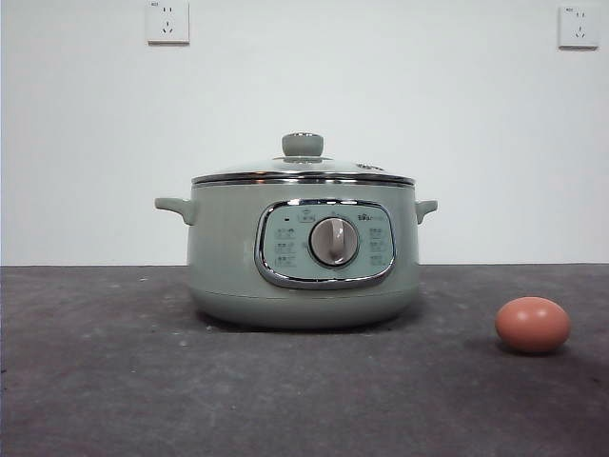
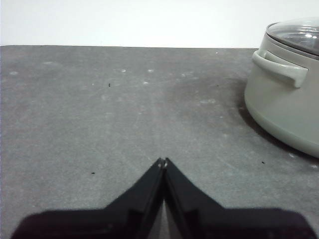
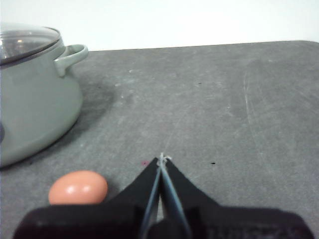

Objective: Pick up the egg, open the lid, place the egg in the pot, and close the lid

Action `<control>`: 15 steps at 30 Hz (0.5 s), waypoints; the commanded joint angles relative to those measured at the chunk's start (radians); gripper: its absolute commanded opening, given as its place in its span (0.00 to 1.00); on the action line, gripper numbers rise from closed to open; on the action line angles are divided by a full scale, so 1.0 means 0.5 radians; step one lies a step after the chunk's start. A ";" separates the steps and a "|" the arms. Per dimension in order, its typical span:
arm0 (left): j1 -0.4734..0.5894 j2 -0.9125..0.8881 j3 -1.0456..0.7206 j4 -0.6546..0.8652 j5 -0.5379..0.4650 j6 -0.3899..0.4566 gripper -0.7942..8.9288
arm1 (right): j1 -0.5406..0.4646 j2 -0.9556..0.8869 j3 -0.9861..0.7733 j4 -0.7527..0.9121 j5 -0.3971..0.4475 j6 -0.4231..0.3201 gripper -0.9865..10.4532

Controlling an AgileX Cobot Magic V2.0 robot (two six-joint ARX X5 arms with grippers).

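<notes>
The sage-green pot stands in the middle of the table with the glass lid shut on it. The reddish-brown egg lies on the table to the pot's right, apart from it. My right gripper is shut and empty, close to the egg, with the pot and the lid beyond. My left gripper is shut and empty over bare table, the pot and the lid off to one side. Neither gripper shows in the front view.
The dark grey table runs back to a white wall with two sockets. The pot has two small side handles and a silver dial on its front panel.
</notes>
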 commanded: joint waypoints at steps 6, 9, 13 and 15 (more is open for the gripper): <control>0.007 0.001 -0.011 0.101 0.081 -0.085 0.08 | 0.000 -0.003 0.005 0.154 -0.002 0.300 0.08; 0.007 0.001 0.030 0.111 0.181 -0.214 0.08 | 0.000 -0.001 0.079 0.153 -0.002 0.414 0.08; 0.007 0.014 0.121 0.105 0.258 -0.359 0.08 | 0.000 0.037 0.229 0.132 -0.013 0.483 0.08; 0.007 0.040 0.191 0.093 0.277 -0.410 0.08 | 0.000 0.086 0.336 0.114 -0.047 0.518 0.08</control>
